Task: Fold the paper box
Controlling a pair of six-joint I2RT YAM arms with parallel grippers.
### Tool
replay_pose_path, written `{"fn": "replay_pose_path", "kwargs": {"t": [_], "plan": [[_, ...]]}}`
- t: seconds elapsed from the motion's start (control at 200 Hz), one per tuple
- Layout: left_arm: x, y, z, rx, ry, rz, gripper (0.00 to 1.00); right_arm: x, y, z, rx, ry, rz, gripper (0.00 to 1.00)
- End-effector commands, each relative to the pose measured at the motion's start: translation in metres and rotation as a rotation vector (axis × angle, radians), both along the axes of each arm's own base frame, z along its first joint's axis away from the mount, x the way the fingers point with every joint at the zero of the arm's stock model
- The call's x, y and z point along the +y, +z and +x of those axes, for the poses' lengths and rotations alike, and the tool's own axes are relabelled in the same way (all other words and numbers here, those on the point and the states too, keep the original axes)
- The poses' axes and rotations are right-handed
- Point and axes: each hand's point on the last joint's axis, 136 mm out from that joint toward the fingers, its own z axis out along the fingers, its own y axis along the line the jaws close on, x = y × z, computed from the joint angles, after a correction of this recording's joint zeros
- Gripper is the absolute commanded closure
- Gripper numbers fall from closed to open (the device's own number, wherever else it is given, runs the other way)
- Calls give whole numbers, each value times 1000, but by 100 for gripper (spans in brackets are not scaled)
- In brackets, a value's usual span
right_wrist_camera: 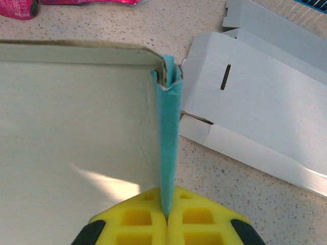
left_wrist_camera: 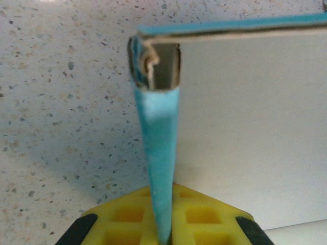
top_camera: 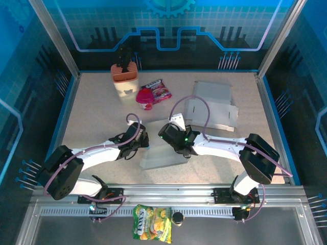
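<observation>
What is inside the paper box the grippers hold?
Inside the paper box: bare white floor, nothing on it. The left gripper and right gripper pinch its walls; from above, part is covered.

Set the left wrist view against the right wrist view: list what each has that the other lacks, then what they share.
Left wrist, not right wrist: the left tool shut on a blue side wall of the paper box, with the white panel to the right of that wall.
Right wrist, not left wrist: the right tool shut on the opposite blue wall, a flat unfolded blank with a slot to the box's right, and pink packaging at the top edge.
Both: a yellow tool pinching an upright blue wall at a folded corner, and the speckled table.
</observation>
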Motion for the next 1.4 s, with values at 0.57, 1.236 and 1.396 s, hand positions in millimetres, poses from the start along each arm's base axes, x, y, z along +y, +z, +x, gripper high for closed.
{"fn": "replay_pose_path", "kwargs": {"t": [0.57, 1.236, 1.396], "plan": [[36, -4, -14, 100, 315, 354, 100, 5, 8, -8, -73, -12, 43, 100], [20, 4, -10, 59, 257, 310, 100, 4, 2, -9, -54, -17, 37, 100], [15, 13, -7, 16, 213, 274, 88, 3, 1, -8, -52, -17, 29, 100]]}}
